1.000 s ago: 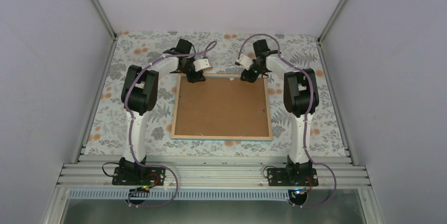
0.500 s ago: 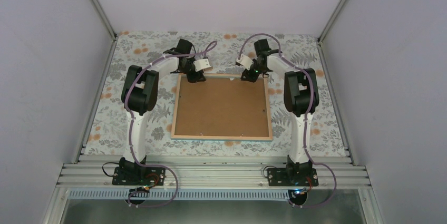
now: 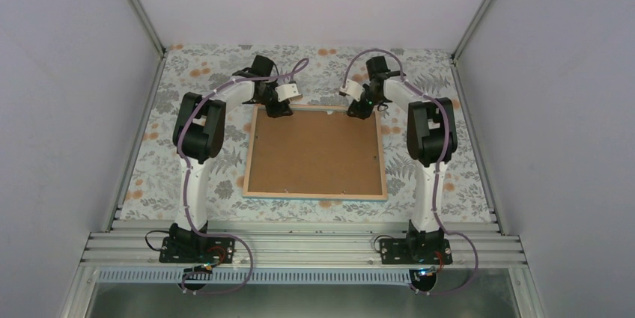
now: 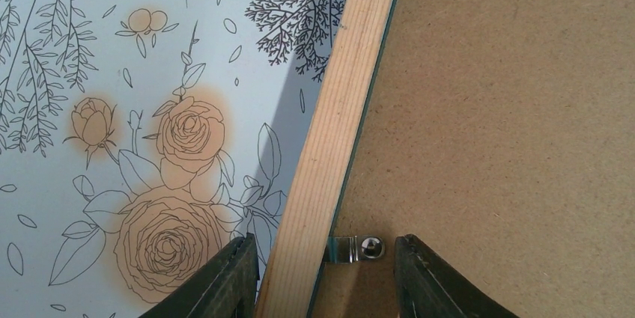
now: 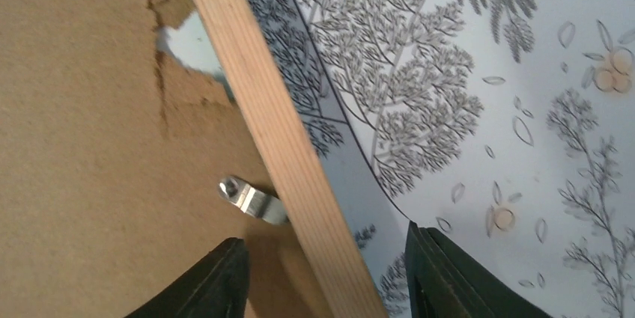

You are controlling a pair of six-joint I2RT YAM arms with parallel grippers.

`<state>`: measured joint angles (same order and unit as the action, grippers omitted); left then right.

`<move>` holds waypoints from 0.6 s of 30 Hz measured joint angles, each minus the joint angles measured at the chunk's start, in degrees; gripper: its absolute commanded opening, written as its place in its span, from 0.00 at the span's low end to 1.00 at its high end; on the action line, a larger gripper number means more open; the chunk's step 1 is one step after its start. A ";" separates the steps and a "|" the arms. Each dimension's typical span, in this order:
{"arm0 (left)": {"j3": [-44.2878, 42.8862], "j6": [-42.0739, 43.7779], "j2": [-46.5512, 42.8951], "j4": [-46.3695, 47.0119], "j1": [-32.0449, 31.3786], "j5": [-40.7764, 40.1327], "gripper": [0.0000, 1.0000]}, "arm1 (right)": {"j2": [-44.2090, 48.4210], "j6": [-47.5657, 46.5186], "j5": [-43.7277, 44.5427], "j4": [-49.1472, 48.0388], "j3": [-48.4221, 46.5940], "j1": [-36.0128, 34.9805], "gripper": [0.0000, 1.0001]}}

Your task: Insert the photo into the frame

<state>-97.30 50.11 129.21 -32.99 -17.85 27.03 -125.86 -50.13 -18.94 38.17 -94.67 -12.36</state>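
Note:
The frame (image 3: 314, 195) lies face down mid-table, its light wood back up, with the brown backing board (image 3: 314, 152) set inside it. The photo is hidden. My left gripper (image 3: 278, 108) is at the far left corner, open, and its jaws straddle the wooden rail (image 4: 337, 131) beside a metal clip (image 4: 356, 248). My right gripper (image 3: 358, 107) is at the far edge toward the right, also open astride the rail (image 5: 277, 131), near another clip (image 5: 251, 200). In neither gripper do the jaws close on the rail.
A floral tablecloth (image 3: 187, 176) covers the table around the frame. The backing board has a torn notch (image 5: 180, 45) by the rail. Grey enclosure walls stand left, right and behind. An aluminium rail (image 3: 299, 247) runs along the near edge.
The right wrist has shifted slightly to the right along the frame's far edge. The left arm and the frame have not moved.

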 measured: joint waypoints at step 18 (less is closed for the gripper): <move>-0.42 -0.15 0.28 -0.42 -0.28 0.00 0.46 | 2.32 -2.64 6.23 -3.26 3.23 -1.79 0.48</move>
<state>-97.71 49.95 129.49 -33.41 -18.13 27.03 -123.55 -52.77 -12.71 34.92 -91.44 -14.15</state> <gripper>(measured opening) 0.459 0.458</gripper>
